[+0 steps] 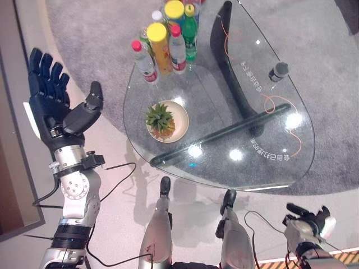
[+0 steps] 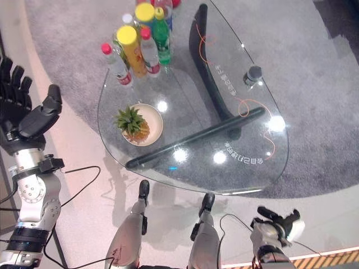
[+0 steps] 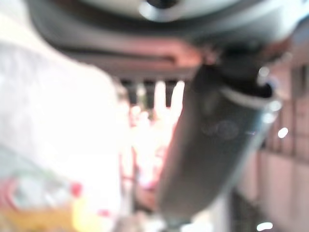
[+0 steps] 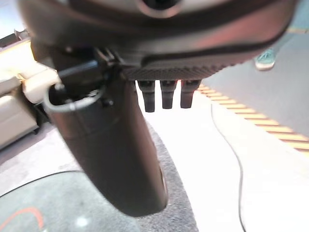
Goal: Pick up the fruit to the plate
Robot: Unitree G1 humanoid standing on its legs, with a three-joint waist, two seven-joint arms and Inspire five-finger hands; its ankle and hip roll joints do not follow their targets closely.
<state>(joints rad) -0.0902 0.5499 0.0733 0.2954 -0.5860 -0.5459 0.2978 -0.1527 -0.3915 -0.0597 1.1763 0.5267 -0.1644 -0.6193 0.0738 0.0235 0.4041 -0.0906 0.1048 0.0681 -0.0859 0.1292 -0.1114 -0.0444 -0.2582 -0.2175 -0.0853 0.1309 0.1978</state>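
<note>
The right hand [image 2: 280, 221] sits lowest in the head views, down past the near edge of the glass table [image 1: 269, 162], over the pale floor; in its own wrist view its thumb and fingers [image 4: 166, 94] point straight out and hold nothing. The left hand [image 1: 56, 106] is raised off the table's left edge, above the floor and well apart from the glass, palm showing, fingers spread and straight, thumb angled toward the table, with nothing in it.

Going from that open left hand toward the table, the first thing met is the plate [image 1: 180, 115], a small cream round dish lying on the glass near the left edge. The pineapple [image 1: 161, 120] rests on the plate, its green crown toward the left rim and its yellow body toward the near rim. Fruit and left hand are well apart, with bare floor and the table's edge between them.

Farther back, at the far left corner of the glass, stands a cluster of bottles [image 1: 168, 39], upright and close together, some with yellow caps, some red, one green. A small dark-capped jar [image 1: 279, 71] stands alone near the right edge.
</note>
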